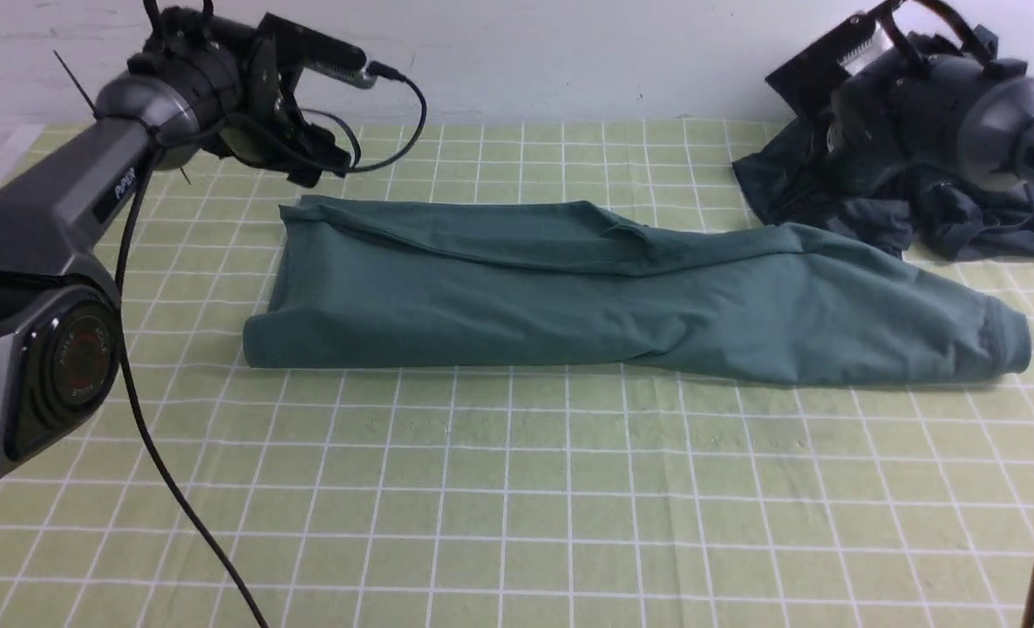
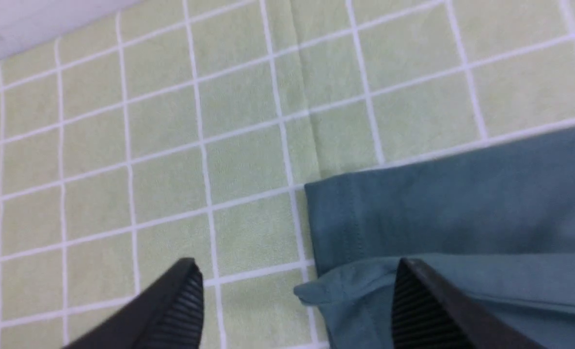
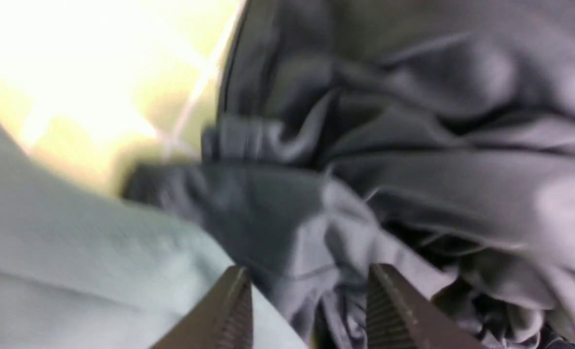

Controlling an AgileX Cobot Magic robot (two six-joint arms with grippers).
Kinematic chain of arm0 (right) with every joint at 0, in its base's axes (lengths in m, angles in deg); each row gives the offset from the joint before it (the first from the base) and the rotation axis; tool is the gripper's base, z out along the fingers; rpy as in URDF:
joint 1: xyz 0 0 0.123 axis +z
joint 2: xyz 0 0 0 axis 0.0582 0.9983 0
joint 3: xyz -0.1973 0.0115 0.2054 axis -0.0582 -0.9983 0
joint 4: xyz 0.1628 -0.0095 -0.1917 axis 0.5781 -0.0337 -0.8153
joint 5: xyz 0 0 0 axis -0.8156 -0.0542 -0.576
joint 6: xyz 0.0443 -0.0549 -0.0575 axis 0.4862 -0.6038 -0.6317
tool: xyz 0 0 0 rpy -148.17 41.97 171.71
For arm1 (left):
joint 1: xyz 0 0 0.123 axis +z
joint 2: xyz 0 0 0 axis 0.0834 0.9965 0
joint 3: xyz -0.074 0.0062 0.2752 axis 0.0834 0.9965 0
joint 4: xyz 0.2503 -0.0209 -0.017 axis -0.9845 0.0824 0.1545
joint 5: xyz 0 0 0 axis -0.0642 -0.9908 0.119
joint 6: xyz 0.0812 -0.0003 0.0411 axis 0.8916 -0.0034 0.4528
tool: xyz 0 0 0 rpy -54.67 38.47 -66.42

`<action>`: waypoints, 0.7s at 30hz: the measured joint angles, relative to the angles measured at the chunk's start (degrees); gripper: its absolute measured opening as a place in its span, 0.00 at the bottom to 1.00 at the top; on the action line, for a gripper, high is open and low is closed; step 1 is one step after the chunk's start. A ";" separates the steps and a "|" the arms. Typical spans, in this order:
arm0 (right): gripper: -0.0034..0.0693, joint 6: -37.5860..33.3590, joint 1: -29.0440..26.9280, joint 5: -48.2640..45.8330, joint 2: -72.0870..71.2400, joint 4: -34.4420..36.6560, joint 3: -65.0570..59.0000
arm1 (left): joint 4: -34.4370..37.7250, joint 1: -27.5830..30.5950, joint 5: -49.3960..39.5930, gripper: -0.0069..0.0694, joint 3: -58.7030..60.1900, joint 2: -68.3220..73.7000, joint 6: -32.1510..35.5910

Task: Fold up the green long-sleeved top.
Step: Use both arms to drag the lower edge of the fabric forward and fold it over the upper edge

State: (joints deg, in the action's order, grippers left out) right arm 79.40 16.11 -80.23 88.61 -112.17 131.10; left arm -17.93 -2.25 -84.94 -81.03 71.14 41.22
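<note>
Green long-sleeved top (image 1: 622,296) lies folded on checked cloth (image 1: 517,488). L gripper (image 2: 297,278) fingers wide, empty, over its corner. R gripper (image 3: 309,286) fingers apart, empty, over grey clothes (image 3: 413,145).

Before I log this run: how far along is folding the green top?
Done: the green long-sleeved top lies folded lengthwise into a long narrow band on the checked tablecloth. In hand: nothing; the left hand is open above the band's far left corner, the right hand open over the charcoal-grey garment. Left: probably folding the band crosswise into a compact stack.
</note>
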 joint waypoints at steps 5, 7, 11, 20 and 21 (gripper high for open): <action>0.14 -10.42 3.35 0.31 0.61 17.11 0.55 | 11.02 -0.38 -6.40 0.49 -1.81 -5.04 7.74; 0.06 -20.18 4.81 0.31 2.66 26.65 0.55 | 15.51 -0.51 -8.99 0.34 -1.85 -5.92 11.25; 0.03 -36.84 6.46 1.25 7.51 40.67 0.55 | 20.23 -0.53 -15.61 0.13 -1.75 -5.91 15.85; 0.03 -43.73 3.76 40.70 16.40 51.25 0.66 | 24.96 -0.53 -21.94 0.09 -1.75 -2.74 19.24; 0.03 -42.99 2.81 44.96 16.98 53.30 0.66 | 25.41 -0.53 -21.94 0.09 -1.75 -2.10 19.24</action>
State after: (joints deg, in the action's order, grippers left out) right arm 36.42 18.92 -35.27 105.59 -58.87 131.77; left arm 7.48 -2.78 -106.88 -82.78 69.05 60.46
